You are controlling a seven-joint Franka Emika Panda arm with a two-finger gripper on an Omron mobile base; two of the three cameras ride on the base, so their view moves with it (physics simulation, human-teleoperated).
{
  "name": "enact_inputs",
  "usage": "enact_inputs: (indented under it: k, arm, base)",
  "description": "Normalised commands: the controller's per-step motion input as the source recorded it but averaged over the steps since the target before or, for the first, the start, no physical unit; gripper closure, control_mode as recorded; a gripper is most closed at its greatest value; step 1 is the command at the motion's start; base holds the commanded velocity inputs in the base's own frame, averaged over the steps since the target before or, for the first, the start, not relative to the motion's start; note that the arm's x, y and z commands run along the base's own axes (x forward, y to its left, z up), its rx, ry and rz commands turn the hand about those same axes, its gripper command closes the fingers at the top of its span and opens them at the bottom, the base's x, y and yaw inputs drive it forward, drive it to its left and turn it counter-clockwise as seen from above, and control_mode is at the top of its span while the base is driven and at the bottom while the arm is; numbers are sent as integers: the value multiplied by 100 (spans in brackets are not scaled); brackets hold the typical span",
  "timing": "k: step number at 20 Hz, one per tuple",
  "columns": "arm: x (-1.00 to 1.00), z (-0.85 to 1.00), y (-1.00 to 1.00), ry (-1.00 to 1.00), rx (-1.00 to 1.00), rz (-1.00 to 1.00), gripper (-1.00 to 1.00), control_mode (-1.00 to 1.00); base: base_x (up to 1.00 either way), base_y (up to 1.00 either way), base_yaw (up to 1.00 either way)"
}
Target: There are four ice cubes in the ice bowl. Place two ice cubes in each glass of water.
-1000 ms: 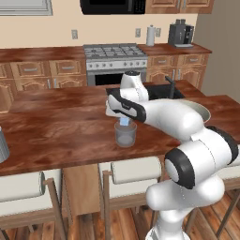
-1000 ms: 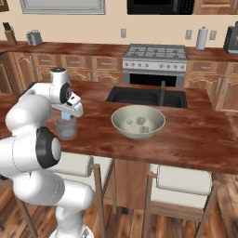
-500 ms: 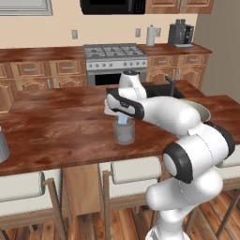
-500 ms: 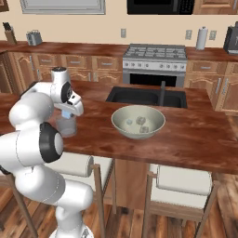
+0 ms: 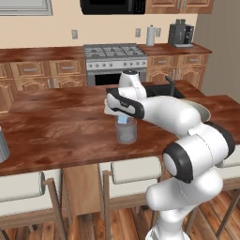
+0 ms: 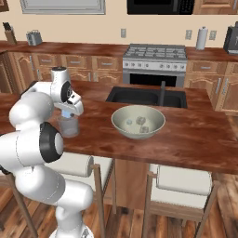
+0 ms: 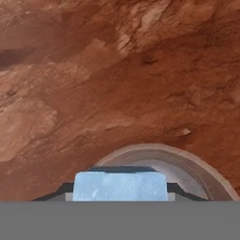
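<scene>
Little has been moved since earlier; the gripper (image 7: 120,196) is kept over the glass (image 5: 126,131). An ice cube (image 7: 120,186) is seen between its fingers, the grip being slightly loosened.

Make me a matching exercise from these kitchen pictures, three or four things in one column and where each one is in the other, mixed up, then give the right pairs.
Things
1. ice cube
2. ice bowl
3. clear glass
4. ribbed glass

Places
A. on the counter, near the sink
B. between the jaws, above the clear glass
C. at the left edge of the left base view
D. on the counter, right under the gripper

Pairs: 1-B, 2-A, 3-D, 4-C
</scene>
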Motion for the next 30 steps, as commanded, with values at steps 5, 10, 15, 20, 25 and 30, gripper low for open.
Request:
enact_inputs:
  k: [5,10,15,20,25,30]
  arm:
    - [-5,0,-7,-2,1,0,-100,-100]
    - [-10,0,-9,-3,3,0,-100,-100]
    - [-28,21,-4,-3,2,0,-100,-100]
    - [-79,62,-28,-1,0,0,-100,-100]
    - [-83,9,-91,0,-5,-12,-100,-100]
    - [-34,15,-96,15,-14,-16,-100,-100]
  base:
    - [0,0,0]
    - [0,0,0]
    - [0,0,0]
    - [0,0,0]
    - [0,0,0]
    - [0,0,0]
